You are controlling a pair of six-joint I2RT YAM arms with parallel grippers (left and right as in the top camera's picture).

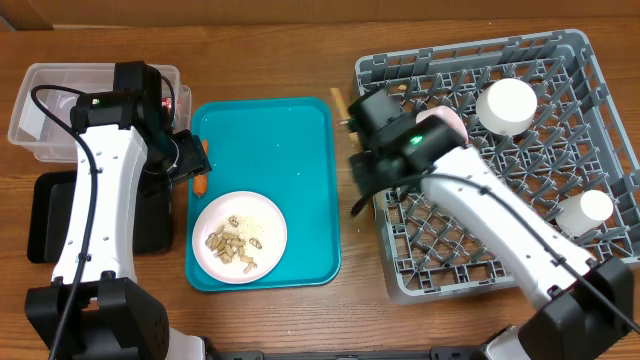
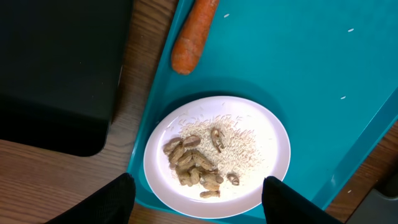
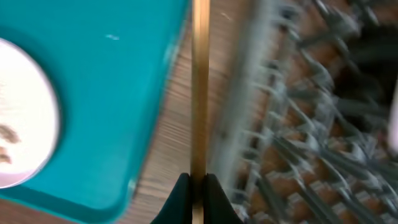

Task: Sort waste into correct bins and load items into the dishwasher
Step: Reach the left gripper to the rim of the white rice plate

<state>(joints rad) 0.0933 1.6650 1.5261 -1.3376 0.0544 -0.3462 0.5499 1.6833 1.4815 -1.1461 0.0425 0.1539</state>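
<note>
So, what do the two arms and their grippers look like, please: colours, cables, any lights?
The left arm and the right arm both have smooth white link covers with black joints. A thin black cable runs along each. Each carries a small green light near the wrist. The left gripper and the right gripper have plain black fingers, with no visible markings.

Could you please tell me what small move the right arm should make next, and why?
Probably move the right gripper sideways over the rack and lower the chopsticks in. The gripper is shut on the chopsticks, which hang above the table between the teal tray and the rack, so they are not yet loaded.
</note>
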